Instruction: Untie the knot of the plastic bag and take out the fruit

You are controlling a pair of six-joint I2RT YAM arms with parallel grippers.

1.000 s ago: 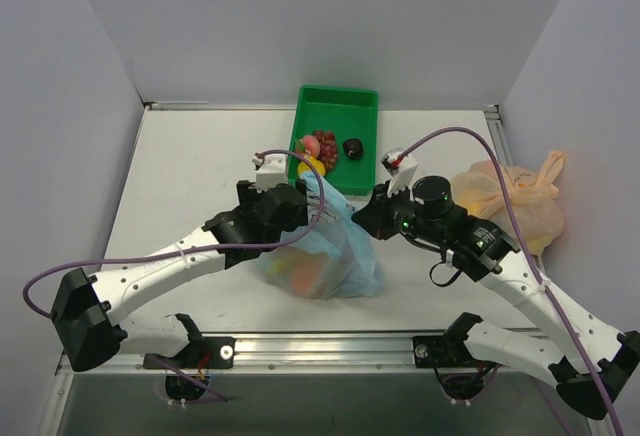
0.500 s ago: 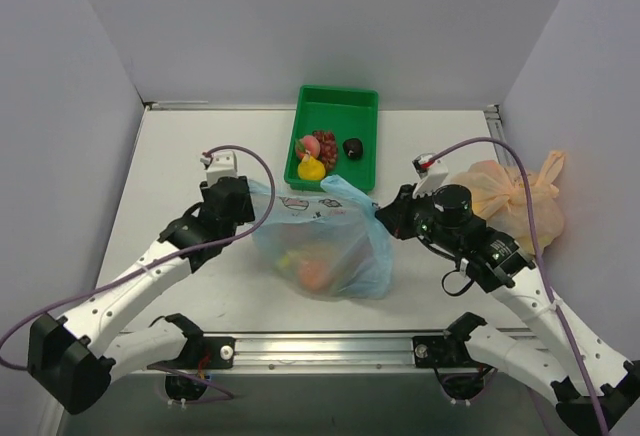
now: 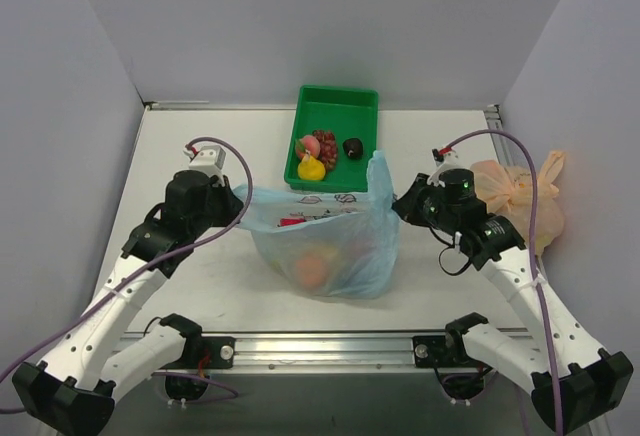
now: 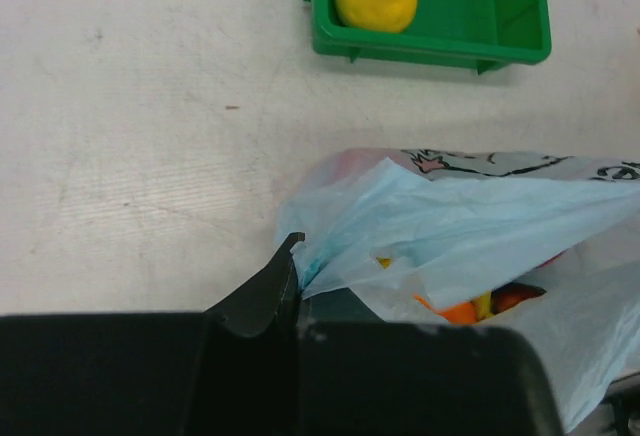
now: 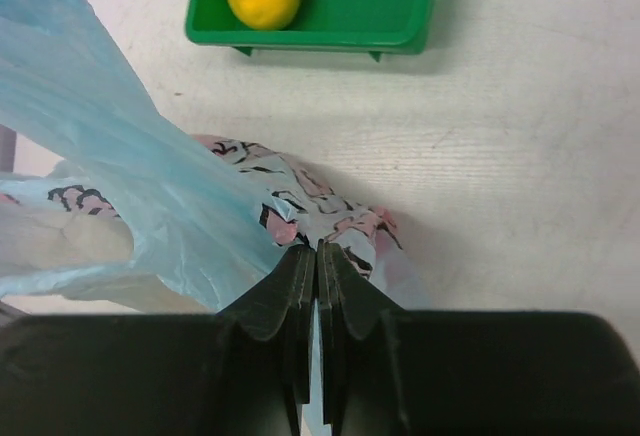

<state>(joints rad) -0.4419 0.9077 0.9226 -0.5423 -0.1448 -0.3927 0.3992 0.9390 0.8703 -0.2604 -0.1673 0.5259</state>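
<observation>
Bag-stretching going on, basically. Left hand (image 3: pixel 238 206) is clamped on the left edge of the plastic bag (image 3: pixel 335 251). Right hand (image 3: pixel 398 203) is clamped on its right side, where the film stands up in a little peak. Both wrist views show the jaws pressed flat together with thin blue film pinched between them.

My guess at why: pulling opposite ways holds the mouth taut and wide. Nothing looks tied across the top now. The fruit (image 3: pixel 313 270) sits exposed at the bottom, an orange ball plus bits of red and yellow. Bag sits mid-tabletop (image 3: pixel 190 146), just near of the green tray (image 3: pixel 366 102).

Both arms reach in low from the sides, elbows out, wrists angled inward at the bag. Neither hand is free to reach in, so one probably has to let go first.
</observation>
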